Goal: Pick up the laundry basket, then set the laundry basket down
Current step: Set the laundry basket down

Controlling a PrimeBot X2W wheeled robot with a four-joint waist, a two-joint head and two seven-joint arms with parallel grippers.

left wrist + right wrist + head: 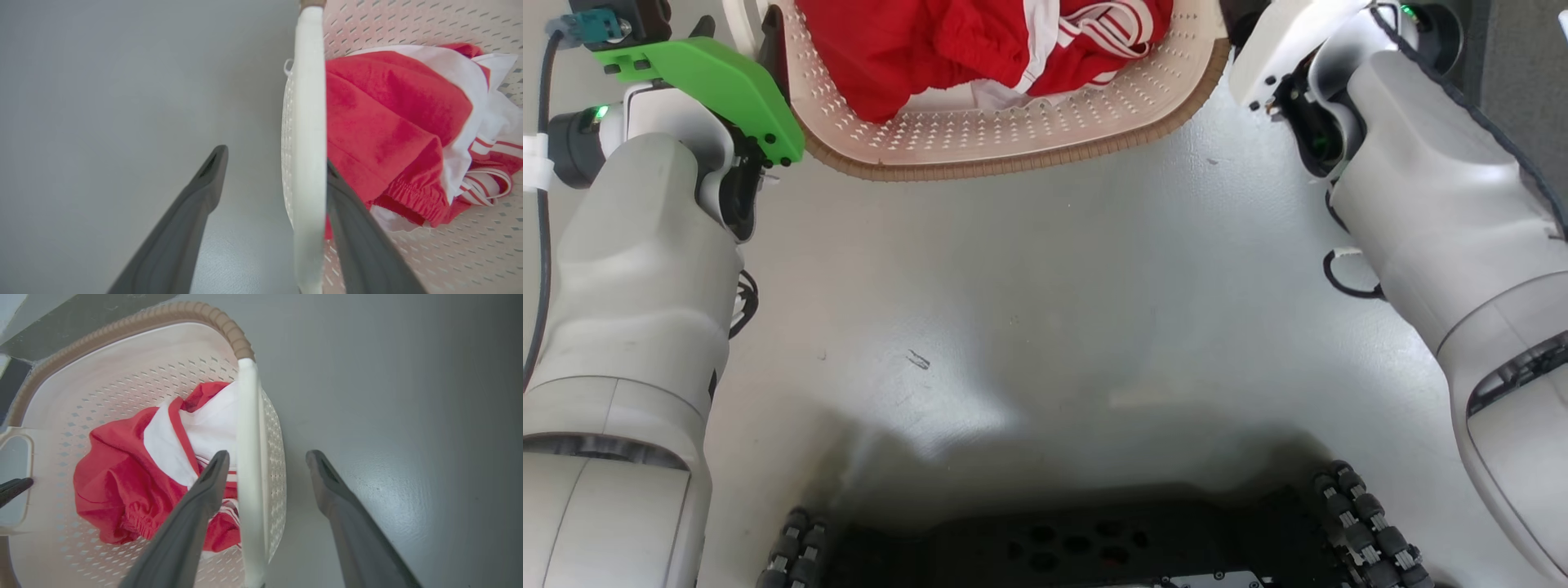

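Note:
The laundry basket (1013, 163) is cream with perforated walls and a brown woven-look rim, and it lies at the top of the head view between my two forearms. Red and white clothes (915, 49) fill it. In the left wrist view my left gripper (273, 163) is open and straddles one white side handle (308, 102): one finger is outside over the floor, the other inside by the clothes (380, 122). My right gripper (267, 457) is open around the opposite handle (247, 437) in the same way. The basket (122, 375) shows my left gripper's dark fingertip (14, 488) at its far handle.
Grey floor (1054, 327) spreads between the basket and my dark wheeled base (1078, 547). A black cable loop (1339, 278) hangs by my right forearm. A dark strip (81, 322) runs along the floor beyond the basket's far end.

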